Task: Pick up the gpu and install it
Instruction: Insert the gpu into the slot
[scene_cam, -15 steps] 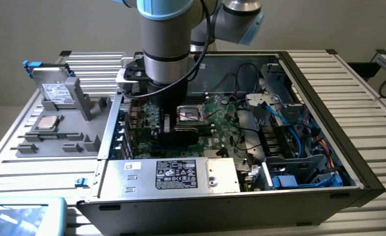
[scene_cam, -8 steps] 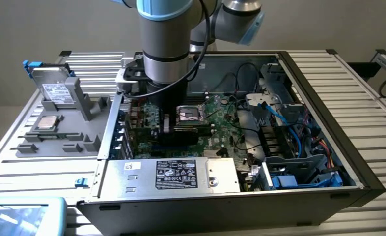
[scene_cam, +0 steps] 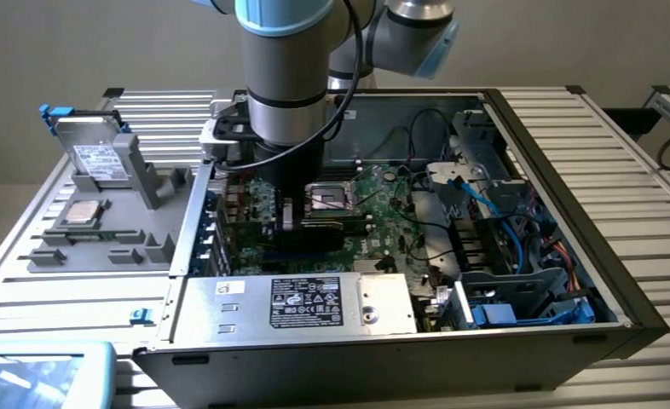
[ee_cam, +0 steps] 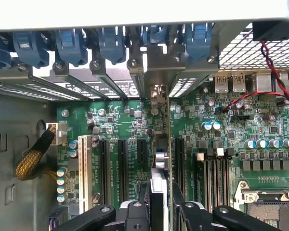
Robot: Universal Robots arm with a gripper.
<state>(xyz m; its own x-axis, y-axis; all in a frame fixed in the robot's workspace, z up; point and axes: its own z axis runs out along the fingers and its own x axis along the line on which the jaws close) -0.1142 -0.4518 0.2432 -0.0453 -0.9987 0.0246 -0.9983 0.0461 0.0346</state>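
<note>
The gpu (ee_cam: 160,159) stands on edge in the wrist view, a thin card running from the case's rear bracket opening (ee_cam: 156,94) down between my fingers. My gripper (ee_cam: 160,195) is shut on it, with a black finger (ee_cam: 137,211) on either side. The card sits over the green motherboard (ee_cam: 111,125), in line with the black expansion slots (ee_cam: 123,163); I cannot tell whether its edge is seated. In the exterior view my gripper (scene_cam: 280,213) reaches down into the open computer case (scene_cam: 563,256), over the motherboard (scene_cam: 392,196) beside the CPU socket (scene_cam: 332,198).
A silvery hard drive (scene_cam: 96,158) stands on a grey fixture (scene_cam: 107,230) outside the case, at the exterior view's left. The power supply (scene_cam: 312,302) fills the case's near side. Blue cables (scene_cam: 483,196) and drive bays crowd the exterior view's right. Blue retaining clips (ee_cam: 67,43) line the rear wall.
</note>
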